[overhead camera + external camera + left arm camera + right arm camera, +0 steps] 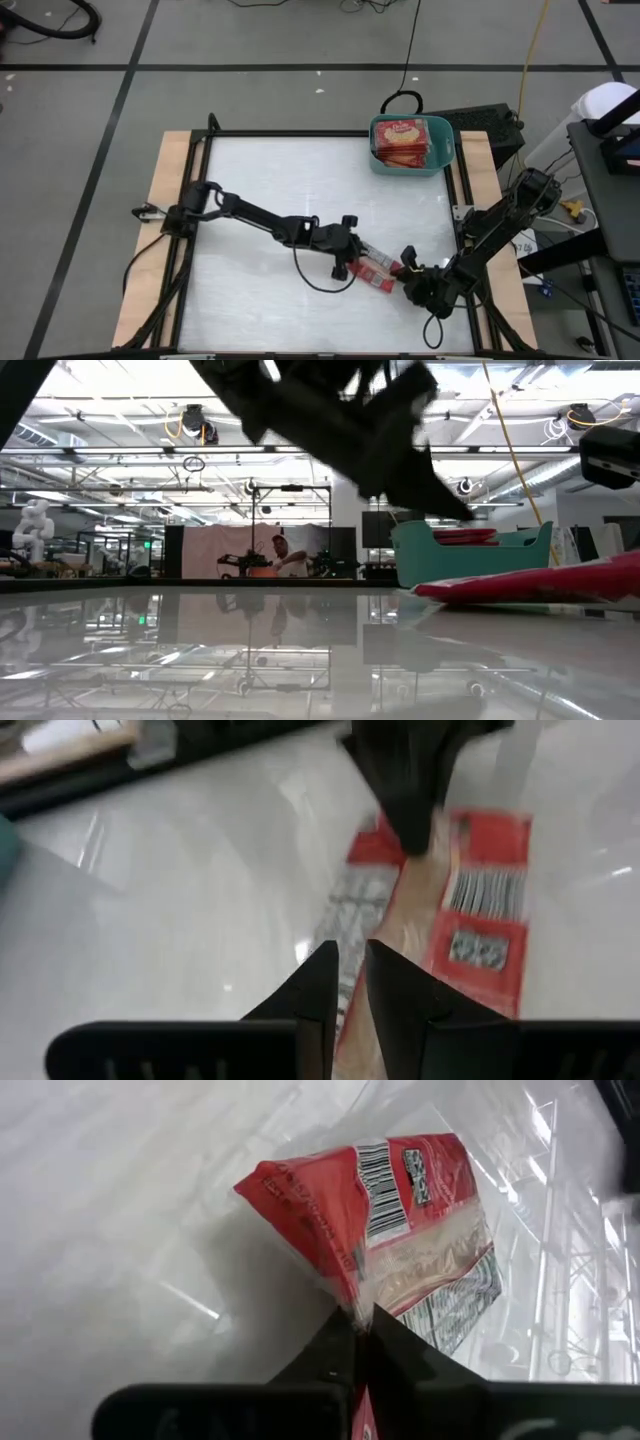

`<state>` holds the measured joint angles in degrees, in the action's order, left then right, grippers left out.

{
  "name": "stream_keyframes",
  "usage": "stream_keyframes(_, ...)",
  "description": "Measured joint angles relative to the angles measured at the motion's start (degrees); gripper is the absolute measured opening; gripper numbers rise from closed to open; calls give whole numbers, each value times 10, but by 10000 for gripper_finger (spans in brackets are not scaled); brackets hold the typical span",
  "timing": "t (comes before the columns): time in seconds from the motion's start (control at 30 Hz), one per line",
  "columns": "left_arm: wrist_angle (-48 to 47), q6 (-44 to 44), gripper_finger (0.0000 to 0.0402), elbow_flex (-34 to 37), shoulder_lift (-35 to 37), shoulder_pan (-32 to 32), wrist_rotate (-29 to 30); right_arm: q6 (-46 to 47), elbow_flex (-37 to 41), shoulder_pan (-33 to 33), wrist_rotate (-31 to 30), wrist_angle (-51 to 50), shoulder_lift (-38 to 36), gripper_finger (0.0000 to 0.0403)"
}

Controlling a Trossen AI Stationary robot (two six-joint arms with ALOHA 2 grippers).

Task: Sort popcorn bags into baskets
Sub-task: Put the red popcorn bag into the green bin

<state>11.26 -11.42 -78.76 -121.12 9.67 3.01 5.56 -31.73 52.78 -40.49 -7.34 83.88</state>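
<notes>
High view: white table (300, 200) w/ both arms meeting near the front edge, right of center. One popcorn bag (372, 270) lies there between them. Left gripper (350, 262) sits at the bag's left end, right gripper (408, 272) at its right end. Teal basket (444, 150) is at the back right corner of the table, well apart from the arms, w/ a stack of red bags (403, 140) already in it.

Low view: basket (470, 560) shows past a dark arm coming down from above. The bag (540, 588) is in front of it, right side raised off the glossy top. A person (283, 555) is way back in the room.

Left wrist view: left claw's fingers (325, 985) are nearly together, a thin gap between them, not clamped on anything afaict. They're right at the near edge of the bag (480, 910), printed panel up. The other arm's gripper (410, 790) presses on the bag's far end.

Right wrist view: right claw is pinched tight on the bag's (400, 1230) edge, fingers (335, 1350) together w/ the wrapper between them, barcode side facing the cam, bag tilted up off the table.
</notes>
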Motion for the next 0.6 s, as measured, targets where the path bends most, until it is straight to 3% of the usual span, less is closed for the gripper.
stream_keyframes(0.37, -61, -31, 68, -1, 57, 43, 15, 33, 0, -11, 1, 2, -67, 1)
stream_keyframes(0.6, -54, -29, 146, -1, 56, 83, 83, 73, 0, -31, 6, -11, -120, 0)
